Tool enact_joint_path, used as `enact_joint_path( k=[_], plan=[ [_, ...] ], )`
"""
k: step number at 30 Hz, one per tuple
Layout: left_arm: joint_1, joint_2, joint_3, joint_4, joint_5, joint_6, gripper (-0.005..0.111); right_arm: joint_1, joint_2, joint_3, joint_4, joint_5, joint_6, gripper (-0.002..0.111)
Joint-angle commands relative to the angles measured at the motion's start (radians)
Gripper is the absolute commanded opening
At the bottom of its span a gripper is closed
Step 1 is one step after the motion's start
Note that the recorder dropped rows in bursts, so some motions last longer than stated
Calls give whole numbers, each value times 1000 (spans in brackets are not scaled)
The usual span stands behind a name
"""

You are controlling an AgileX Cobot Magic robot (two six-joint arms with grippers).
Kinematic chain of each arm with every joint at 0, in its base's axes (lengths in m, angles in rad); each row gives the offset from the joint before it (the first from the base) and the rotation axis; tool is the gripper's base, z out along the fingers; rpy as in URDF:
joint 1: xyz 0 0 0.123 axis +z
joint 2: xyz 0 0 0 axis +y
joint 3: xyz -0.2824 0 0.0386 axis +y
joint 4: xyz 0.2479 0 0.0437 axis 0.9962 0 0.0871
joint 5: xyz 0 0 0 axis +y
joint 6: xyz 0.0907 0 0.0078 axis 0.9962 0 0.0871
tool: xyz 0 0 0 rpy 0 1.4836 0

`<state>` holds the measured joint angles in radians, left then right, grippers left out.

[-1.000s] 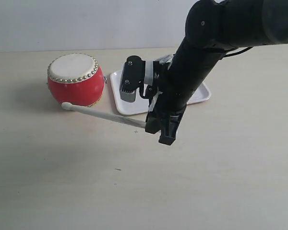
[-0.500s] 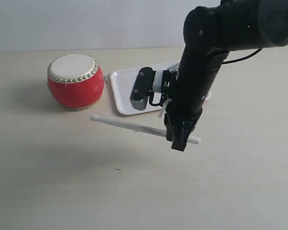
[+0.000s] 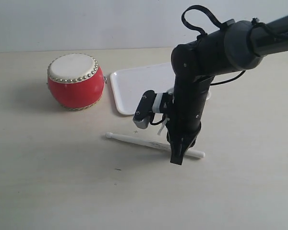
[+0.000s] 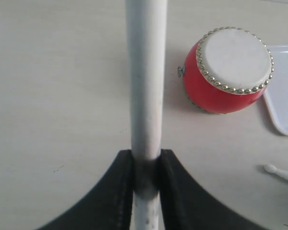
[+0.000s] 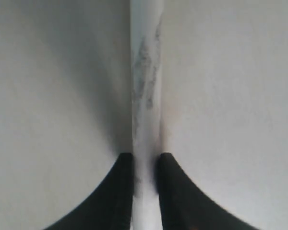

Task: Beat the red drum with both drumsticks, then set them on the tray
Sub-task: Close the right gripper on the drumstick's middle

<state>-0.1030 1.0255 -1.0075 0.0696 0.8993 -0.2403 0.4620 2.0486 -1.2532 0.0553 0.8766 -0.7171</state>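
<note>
The right gripper point(image 3: 180, 154) is clenched on the right drumstick point(image 3: 137, 140), a slim cream-white stick smudged grey, its rounded tip pointing left, low over the table point(image 3: 62, 182) in front of the white tray point(image 3: 134, 84); the left gripper point(image 4: 146, 160) pinches the left drumstick point(image 4: 145, 72); the glossy red drum point(image 3: 76, 80), cream-skinned and gold-studded, stands just beside the tray.

A pale beige tabletop point(image 3: 57, 187) is seen across most of the exterior view — matte and faintly speckled. Behind it a plain whitish wall point(image 3: 86, 21) is met; soft shadows are cast by even light.
</note>
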Motion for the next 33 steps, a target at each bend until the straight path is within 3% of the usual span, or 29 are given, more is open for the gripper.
enact_joint_path(
  k=[1,7,11,15,24,30,33],
  plan=[
    [1,-6,3,-2,0,2,0,3,22,0,-2,-12,4,0],
    [1,-6,3,-2,0,2,0,3,41,0,0,-14,15,4],
    [1,-6,3,-2,0,2,0,3,41,0,24,-29,24,29],
    [1,-6,3,-2,0,2,0,3,41,0,68,-123,39,32],
    [1,-6,3,-2,0,2,0,3,44,0,100,-181,29,30],
    [1,-6,3,-2,0,2,0,3,73,0,96,-159,7,0],
    [1,-6,3,-2,0,2,0,3,78,0,146,-161,-22,0]
  ],
)
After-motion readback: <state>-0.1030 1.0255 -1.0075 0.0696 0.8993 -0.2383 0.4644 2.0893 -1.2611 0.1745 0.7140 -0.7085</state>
